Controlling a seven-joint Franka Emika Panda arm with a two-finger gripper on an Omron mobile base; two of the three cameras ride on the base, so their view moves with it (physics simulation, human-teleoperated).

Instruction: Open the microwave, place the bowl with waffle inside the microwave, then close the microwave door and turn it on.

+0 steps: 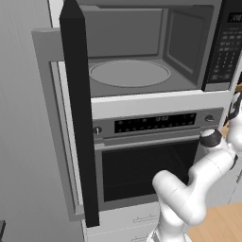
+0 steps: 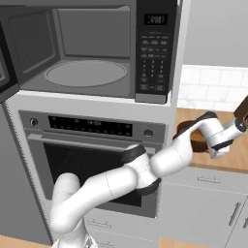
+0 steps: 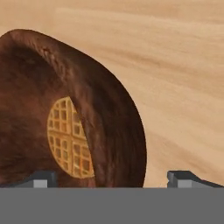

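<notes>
bowl [image 3: 74,109] looks rigid and fairly light, a deep wooden-looking thing, so the near rim wall seems the place to pinch, one finger inside and one outside, kept level so the loose waffle [image 3: 69,138] does not slide. it is reddish-brown and round, the waffle golden with a square grid. it sits on the wooden counter [image 3: 183,78] right of the microwave [image 2: 92,48], whose door [image 1: 80,113] stands open. gripper [image 3: 111,178] hangs spread wide, grasping nothing, straddling the rim.

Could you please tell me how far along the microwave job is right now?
Done: the microwave door stands open, turntable bare. In hand: the open gripper is at the bowl with the waffle on the wooden counter, its rim between the fingertips, not yet gripped. Left: grasp, load, close, start.
</notes>
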